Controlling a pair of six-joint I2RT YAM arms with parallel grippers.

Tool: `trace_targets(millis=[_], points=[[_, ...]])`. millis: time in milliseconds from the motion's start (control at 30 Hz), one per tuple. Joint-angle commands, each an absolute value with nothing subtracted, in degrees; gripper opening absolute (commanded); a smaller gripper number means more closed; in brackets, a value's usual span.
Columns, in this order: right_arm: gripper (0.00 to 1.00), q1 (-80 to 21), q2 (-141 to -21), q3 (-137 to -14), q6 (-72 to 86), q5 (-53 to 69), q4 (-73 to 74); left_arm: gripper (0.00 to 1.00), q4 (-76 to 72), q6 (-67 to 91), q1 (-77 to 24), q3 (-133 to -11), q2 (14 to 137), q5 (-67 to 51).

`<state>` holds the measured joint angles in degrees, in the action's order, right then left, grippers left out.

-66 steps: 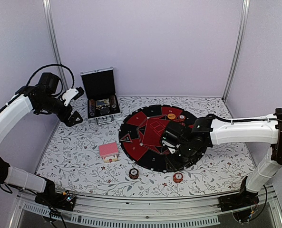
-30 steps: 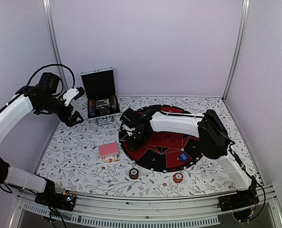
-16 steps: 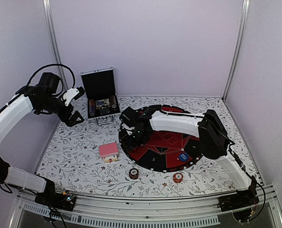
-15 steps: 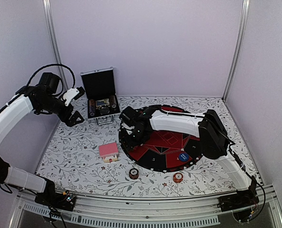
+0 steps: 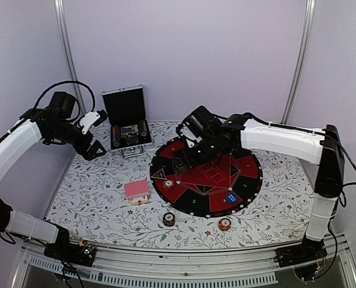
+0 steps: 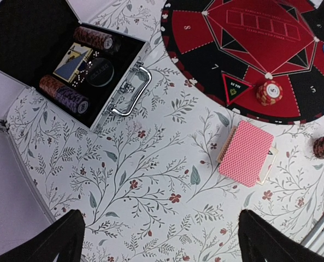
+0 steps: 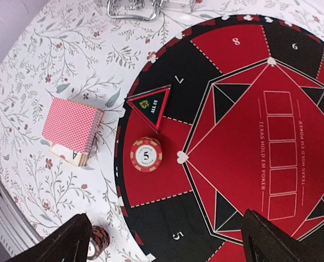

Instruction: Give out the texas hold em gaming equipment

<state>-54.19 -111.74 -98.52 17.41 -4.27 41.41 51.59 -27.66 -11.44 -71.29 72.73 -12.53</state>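
A: What is seen on the left?
B: The left hand (image 5: pixel 97 133) is held wide with nothing in it, high over the bench (image 5: pixel 93 204) beside the open case (image 5: pixel 128 123). The cards (image 5: pixel 137 191) are stacked pink side up on the bench, just beside the mat (image 5: pixel 244 165).
A: And on the mat?
B: One chip stack (image 7: pixel 146 154) is set on a red segment at the mat's left, next to the triangle marker (image 7: pixel 148 105). The right hand (image 5: pixel 188 157) is spread wide above the mat's left half, and nothing is gripped. A blue button (image 5: pixel 230 197) is laid nearer the front.
A: How should the step be done well?
B: That seat may be judged served. The hand is best raised straight, so the stack is not brushed. A dark stack (image 5: pixel 168 219) and an orange stack (image 5: pixel 224 224) are found on the bench by the mat's front edge. Each should be approached from above, gripped low across its full width so no chip is slid off, and set flat inside a vacant segment
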Motion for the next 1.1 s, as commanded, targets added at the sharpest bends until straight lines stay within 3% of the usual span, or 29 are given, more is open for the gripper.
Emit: trace_targets(millis=[0,300,467,867,1067], points=[[0.99,-52.3,-99.98,-82.32,20.96,-0.62,36.67,1.0,52.44,-28.19,-12.13,-71.63,71.82,-12.75],[0.99,-52.94,-82.88,-60.31,28.31,2.59,43.61,1.0,52.74,-27.69,-12.3,-72.15,72.24,-12.69],[0.99,-53.33,-76.78,-54.91,30.32,1.88,45.29,1.0,52.9,-27.57,-12.43,-72.08,72.33,-12.45],[0.99,-58.43,-86.71,-56.4,28.48,2.03,42.52,1.0,53.09,-27.42,-12.55,-71.3,72.43,-12.24],[0.92,-58.79,-91.28,-55.39,28.65,2.37,39.17,1.0,53.09,-27.86,-12.57,-71.51,72.49,-11.83]])
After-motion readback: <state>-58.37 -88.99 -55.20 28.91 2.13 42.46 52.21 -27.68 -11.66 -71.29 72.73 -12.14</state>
